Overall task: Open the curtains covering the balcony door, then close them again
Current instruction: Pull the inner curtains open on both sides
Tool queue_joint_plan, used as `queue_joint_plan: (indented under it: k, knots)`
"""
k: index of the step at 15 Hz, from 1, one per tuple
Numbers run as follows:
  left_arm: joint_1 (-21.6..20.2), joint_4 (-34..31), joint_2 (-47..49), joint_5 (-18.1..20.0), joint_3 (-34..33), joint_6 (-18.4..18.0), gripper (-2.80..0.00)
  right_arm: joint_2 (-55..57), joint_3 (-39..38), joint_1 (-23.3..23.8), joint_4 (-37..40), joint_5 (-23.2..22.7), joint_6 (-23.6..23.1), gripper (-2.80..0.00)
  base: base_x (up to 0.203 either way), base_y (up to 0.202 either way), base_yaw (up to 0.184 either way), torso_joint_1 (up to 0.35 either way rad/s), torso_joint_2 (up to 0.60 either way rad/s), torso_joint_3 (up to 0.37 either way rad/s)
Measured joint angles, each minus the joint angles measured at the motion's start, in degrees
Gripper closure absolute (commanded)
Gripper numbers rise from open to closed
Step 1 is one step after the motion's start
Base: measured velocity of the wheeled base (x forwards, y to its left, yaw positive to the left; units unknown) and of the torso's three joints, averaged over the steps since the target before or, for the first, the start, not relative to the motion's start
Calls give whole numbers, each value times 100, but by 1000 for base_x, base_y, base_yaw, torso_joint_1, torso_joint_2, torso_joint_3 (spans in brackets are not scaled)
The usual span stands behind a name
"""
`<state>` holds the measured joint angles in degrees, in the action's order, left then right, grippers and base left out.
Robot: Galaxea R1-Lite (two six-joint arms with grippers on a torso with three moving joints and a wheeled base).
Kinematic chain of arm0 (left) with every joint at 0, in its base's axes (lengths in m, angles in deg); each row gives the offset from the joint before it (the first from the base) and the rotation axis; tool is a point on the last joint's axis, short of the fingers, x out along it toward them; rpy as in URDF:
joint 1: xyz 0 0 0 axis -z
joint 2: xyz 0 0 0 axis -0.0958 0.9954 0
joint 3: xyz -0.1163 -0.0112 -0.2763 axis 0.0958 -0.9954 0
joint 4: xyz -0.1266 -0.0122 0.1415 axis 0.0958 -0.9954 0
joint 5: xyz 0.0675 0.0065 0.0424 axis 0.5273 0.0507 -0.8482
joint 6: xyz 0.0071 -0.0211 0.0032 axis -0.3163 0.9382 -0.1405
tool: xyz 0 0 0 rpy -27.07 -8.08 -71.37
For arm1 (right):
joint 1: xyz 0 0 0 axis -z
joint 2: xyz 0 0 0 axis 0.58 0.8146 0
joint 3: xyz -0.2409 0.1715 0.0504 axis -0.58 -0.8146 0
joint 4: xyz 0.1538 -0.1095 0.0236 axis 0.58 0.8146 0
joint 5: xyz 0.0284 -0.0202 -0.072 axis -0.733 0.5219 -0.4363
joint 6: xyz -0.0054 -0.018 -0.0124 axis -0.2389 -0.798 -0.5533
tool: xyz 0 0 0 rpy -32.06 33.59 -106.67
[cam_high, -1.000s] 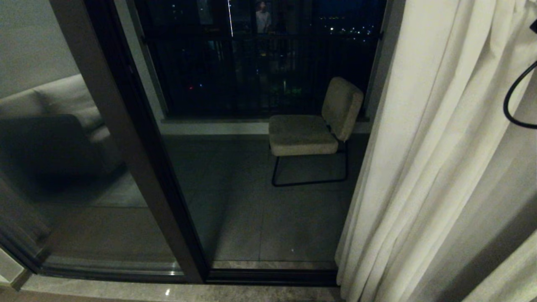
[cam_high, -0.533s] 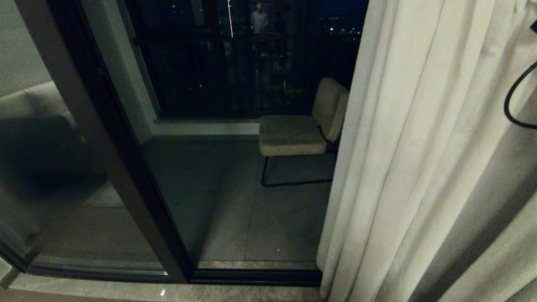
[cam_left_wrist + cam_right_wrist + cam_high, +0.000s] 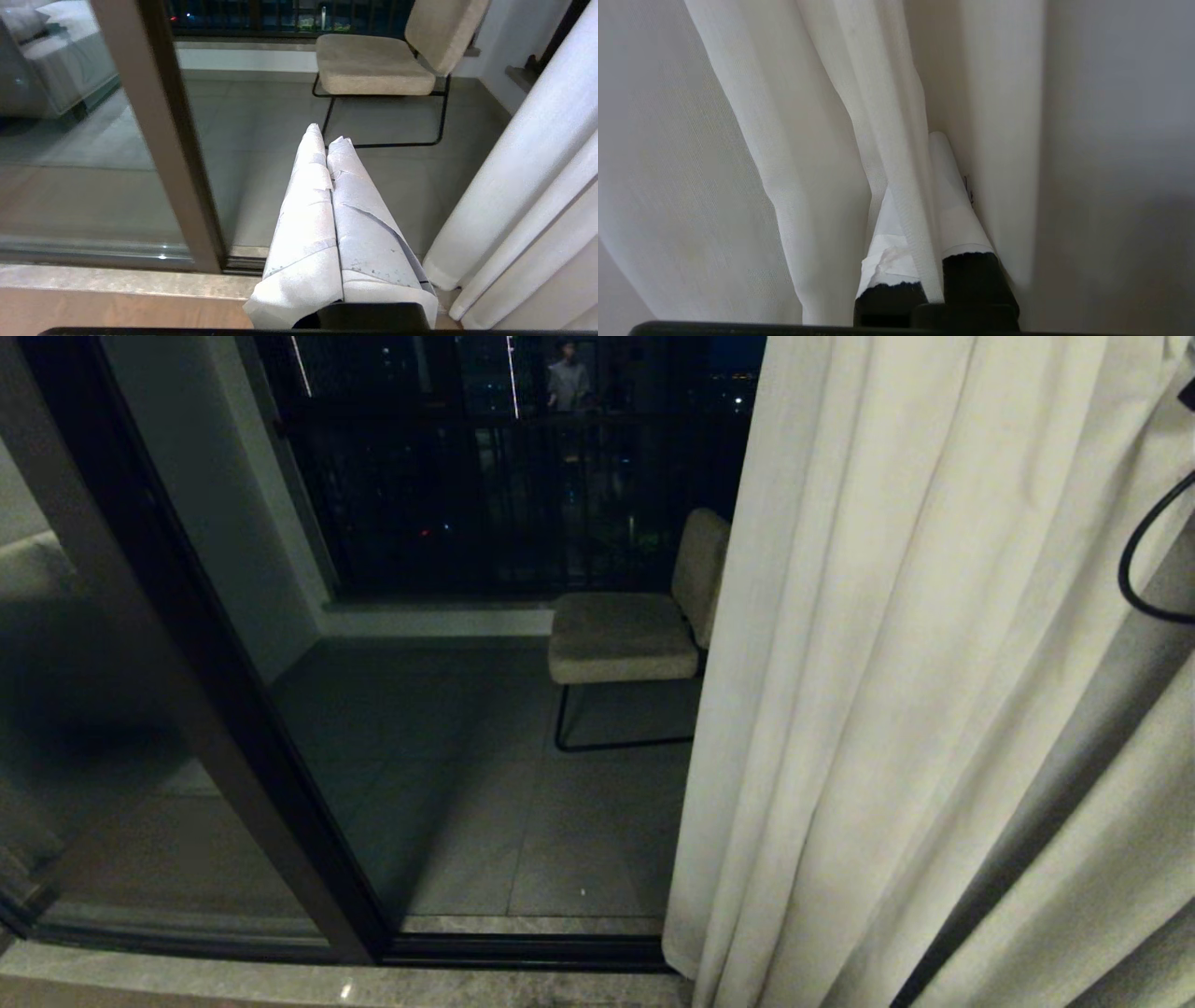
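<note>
Locate the curtains [image 3: 887, 663] in the right half of the head view, hanging in vertical folds from the top edge to the bottom edge, with the leading edge running down just right of centre.

Locate the balcony door [image 3: 215, 709] in the left and centre of the same view: dark frame slanting from upper left to lower centre, glass uncovered, balcony chair [image 3: 621, 635] visible through it and partly overlapped by the curtain edge.

Right gripper [image 3: 920, 177]: clamped on one hemmed fold of the curtains [image 3: 808, 140], fabric strip passing between the taped fingers [image 3: 952, 205]. Long axis of the gripped fold: vertical, running along the fingers, not across them.

Left gripper [image 3: 327, 135]: jaws pressed together, nothing between them, parked low in front of the door frame [image 3: 177, 140], well apart from the curtains [image 3: 537, 163] at the right edge of that view.

Governing relation: uncovered glass lies wholly to the left of the gripped fold in the head view. Judged consequence: to cover the door, carry the fold sideways toward frame left, square to its long axis. Right arm already on the fabric, hence the working arm; left arm not engaged.

Judged risk: slippage of the thin hem out of the grip under a sideways pull.
</note>
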<state>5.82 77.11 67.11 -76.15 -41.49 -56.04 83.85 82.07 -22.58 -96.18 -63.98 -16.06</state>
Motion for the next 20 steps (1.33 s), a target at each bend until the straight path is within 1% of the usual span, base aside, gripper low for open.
queue_joint_plan:
  k: [1,15,20]
  knots:
    - [0,0,0,0,0,-2,0,0,0,0,-2,-4,0,0,0,-104,-4,5,-1,-2]
    - [2,0,0,-1,0,-11,0,11,71,3,41,-1,5,0,0,0,0,0,0,0]
    - [2,-2,0,0,0,-11,0,-60,55,225,68,-28,20,0,0,0,0,0,0,0]
